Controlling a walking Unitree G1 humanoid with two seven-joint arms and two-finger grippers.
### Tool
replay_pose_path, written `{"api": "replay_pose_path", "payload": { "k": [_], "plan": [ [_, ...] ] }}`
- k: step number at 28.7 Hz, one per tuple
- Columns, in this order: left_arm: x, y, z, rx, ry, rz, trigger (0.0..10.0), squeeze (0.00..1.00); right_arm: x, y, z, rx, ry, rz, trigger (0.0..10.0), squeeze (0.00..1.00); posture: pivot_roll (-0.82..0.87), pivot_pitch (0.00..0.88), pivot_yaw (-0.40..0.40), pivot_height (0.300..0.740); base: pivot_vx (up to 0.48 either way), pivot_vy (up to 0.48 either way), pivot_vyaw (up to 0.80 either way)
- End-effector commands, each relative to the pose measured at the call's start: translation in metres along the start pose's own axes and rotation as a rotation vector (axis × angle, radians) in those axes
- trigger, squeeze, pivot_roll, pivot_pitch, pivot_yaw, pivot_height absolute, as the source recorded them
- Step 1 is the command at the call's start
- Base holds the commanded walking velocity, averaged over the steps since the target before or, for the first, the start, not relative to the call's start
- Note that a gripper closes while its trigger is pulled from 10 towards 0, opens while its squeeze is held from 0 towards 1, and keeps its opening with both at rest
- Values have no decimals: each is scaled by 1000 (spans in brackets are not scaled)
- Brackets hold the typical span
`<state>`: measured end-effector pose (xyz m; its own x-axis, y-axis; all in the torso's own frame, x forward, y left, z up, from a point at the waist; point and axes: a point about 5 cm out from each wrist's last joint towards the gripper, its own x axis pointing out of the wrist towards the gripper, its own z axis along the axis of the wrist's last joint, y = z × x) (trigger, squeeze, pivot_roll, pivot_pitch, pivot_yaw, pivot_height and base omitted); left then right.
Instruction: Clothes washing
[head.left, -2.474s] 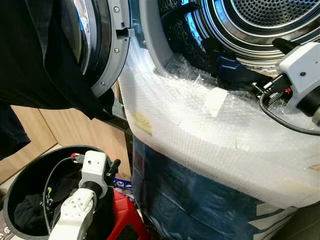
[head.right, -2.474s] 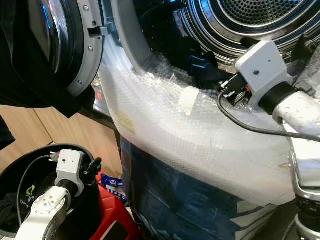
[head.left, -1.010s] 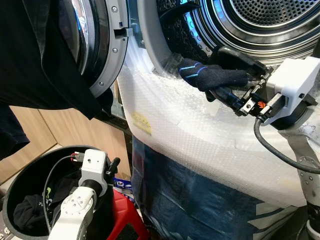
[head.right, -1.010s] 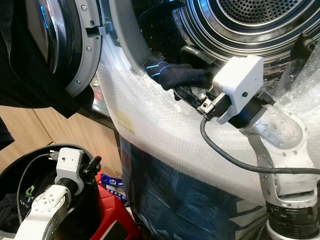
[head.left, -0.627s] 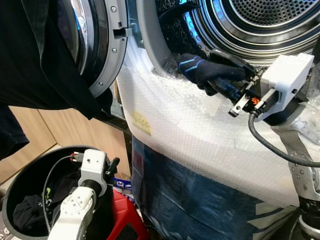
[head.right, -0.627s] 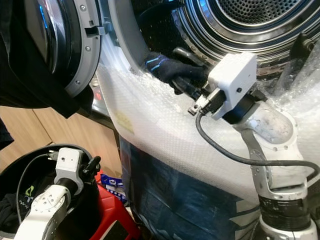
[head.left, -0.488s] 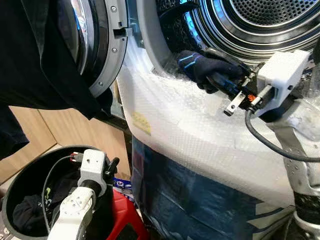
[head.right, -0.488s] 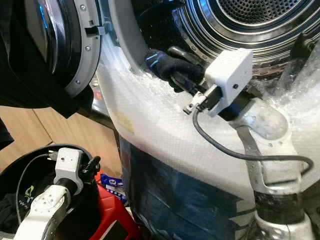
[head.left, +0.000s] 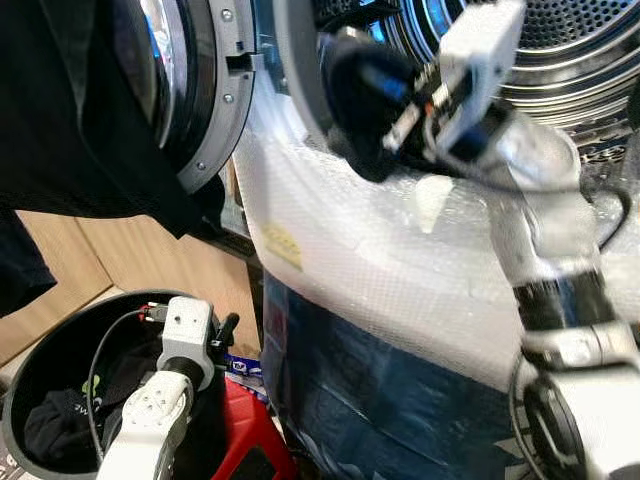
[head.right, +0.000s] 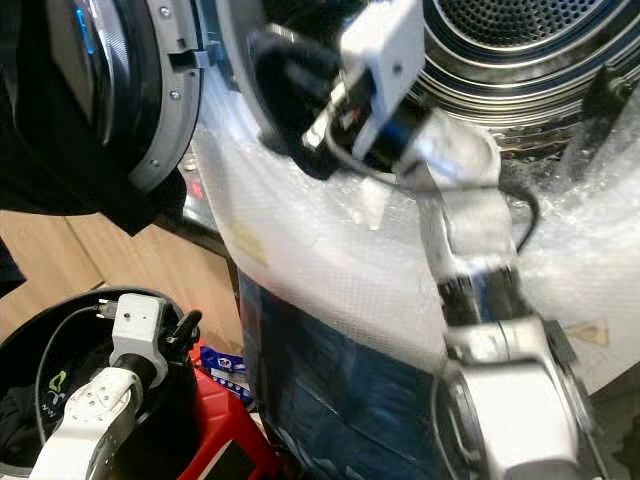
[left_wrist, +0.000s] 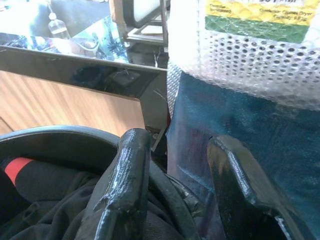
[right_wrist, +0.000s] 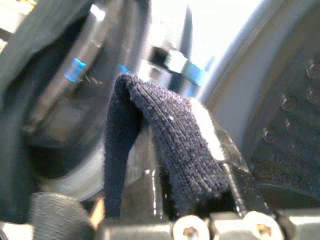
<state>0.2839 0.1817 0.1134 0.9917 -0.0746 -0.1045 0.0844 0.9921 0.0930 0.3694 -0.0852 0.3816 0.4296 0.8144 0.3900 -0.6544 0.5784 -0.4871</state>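
Right wrist view: the right gripper (right_wrist: 190, 165) is clamped on a soft, limp dark sock (right_wrist: 170, 135), pinched mid-fold; the left gripper (left_wrist: 180, 185) hangs parted, holding nothing.

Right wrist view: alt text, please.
Close-up of the right gripper shut on a dark navy knitted sock draped over its black fingers. Behind it, blurred, are the washing machine's grey door opening and its open door.
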Motion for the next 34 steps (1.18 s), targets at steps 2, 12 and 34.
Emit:
{"api": "replay_pose_path", "payload": {
  "k": [2, 12, 34],
  "plan": [
    [1, 2, 0, -5, -4, 9, 10000, 0, 11, -11, -5, -5, 78, -52, 0, 0, 169, 28, 4, 740, 0, 0, 0],
    [2, 3, 2, -2, -16, 14, 10000, 0, -8, -83, 11, -59, 401, -839, 0, 0, 180, 7, -6, 740, 0, 0, 0],
    [7, 1, 4, 4, -23, -4, 10000, 0, -17, -83, 3, -679, 608, -913, 10000, 0, 164, 4, 13, 740, 0, 0, 0]
  ]
}}
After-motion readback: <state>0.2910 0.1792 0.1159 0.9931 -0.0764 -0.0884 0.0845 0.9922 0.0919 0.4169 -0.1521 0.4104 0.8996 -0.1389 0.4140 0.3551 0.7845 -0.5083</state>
